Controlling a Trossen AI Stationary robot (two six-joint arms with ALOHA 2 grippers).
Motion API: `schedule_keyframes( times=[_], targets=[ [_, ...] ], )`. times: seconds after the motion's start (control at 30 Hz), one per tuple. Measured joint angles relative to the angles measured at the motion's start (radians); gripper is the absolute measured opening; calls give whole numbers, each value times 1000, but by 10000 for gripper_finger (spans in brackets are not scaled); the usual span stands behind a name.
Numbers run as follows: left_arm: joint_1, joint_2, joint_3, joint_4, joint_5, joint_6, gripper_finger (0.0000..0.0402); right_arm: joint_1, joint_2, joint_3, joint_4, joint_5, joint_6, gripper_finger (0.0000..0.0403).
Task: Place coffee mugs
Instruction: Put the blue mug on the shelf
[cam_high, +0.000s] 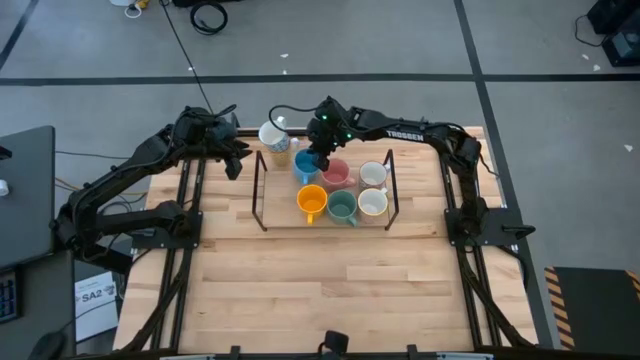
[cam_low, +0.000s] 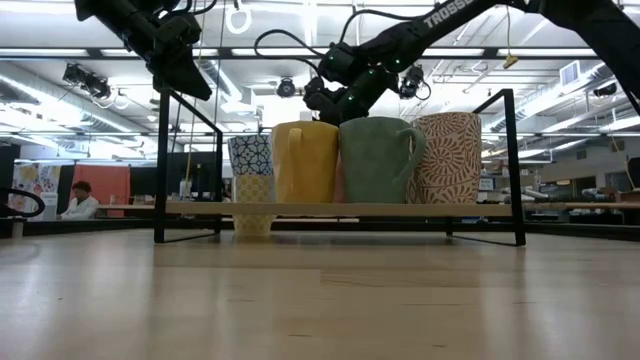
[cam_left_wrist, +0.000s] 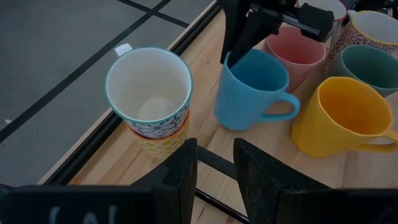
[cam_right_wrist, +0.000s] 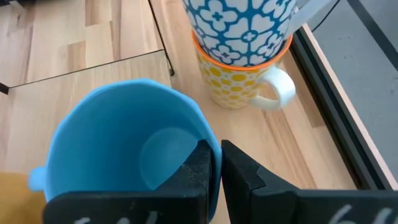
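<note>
A black wire rack (cam_high: 260, 192) with a wooden shelf (cam_low: 300, 208) carries an orange mug (cam_high: 312, 200), a green mug (cam_high: 343, 207), a cream mug (cam_high: 372, 203), a white mug (cam_high: 372, 175), a pink mug (cam_high: 335, 173) and a blue mug (cam_high: 305, 165). My right gripper (cam_right_wrist: 216, 163) is shut on the blue mug (cam_right_wrist: 124, 149). Two patterned mugs are stacked (cam_high: 275, 137) on the table by the rack's far left corner. My left gripper (cam_left_wrist: 214, 165) hovers open near that stack and holds nothing. My right gripper pinches the blue mug's rim (cam_right_wrist: 210, 147), one finger (cam_right_wrist: 200, 168) inside the mug and the other (cam_right_wrist: 242, 174) outside. It grips roughly opposite the handle (cam_left_wrist: 286, 106). The fingers slant down from the far right. The mug leans slightly; whether its base touches the shelf, I cannot tell.
The rack's upright end frames (cam_low: 160, 165) (cam_low: 515, 165) stand on either side of the mugs. The stack (cam_left_wrist: 149, 93) sits close to the table's far edge (cam_left_wrist: 93, 143). Bare wooden table (cam_high: 330, 280) stretches in front of the rack.
</note>
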Motion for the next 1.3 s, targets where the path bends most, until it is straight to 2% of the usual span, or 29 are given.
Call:
schedule_keyframes(
  times=[0.4,0.57,0.77,1.0,1.1,1.3],
  targets=[
    [0,0,0,0,0,0,112,-33,-1,0,-18,5,0,29],
    [0,0,0,0,0,0,112,-45,-3,1,-33,49,0,27],
    [0,0,0,0,0,0,112,-52,-3,6,-31,28,-3,29],
    [0,0,0,0,0,0,112,-29,-3,74,-37,24,-7,27],
    [0,0,0,0,0,0,112,-13,-3,73,-67,-7,-6,29],
    [0,0,0,0,0,0,112,16,-3,73,-118,6,-29,28]
  ],
)
